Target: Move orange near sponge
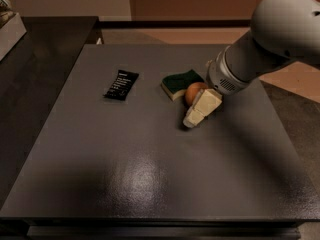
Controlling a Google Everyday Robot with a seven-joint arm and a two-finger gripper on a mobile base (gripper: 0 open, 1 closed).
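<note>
**Orange Seen Just Beside Sponge, Gripper Low at Its Near Side**

The orange (194,91) is seen in the far half of the dark grey desk (150,174), somewhat toward the right edge. It is placed just beside the sponge (181,82), at the sponge's right-hand end. Whether the two touch or are only very close cannot be told. The sponge is laid flat with its dark green top upward, and its pale yellow foam is shown along the near side. It is closer to the far edge than to the near one.

The gripper (199,109) is held low over the desk, directly in front of the orange and slightly to its right. The near right part of the fruit is covered by the tool's pale cream parts. The tip is pointed down toward the near left corner and is brought close to the desk surface, where a small shadow is cast. The orange is not clasped but merely stood beside, as the gripper is open. The white arm (270,39) is reached in from over the right edge, near the far right corner.

A flat black wrapper (121,85) with white text is laid to the left of the sponge, well apart from it and about as far from the far edge. A darker counter (40,59) is seen beyond the left edge.
</note>
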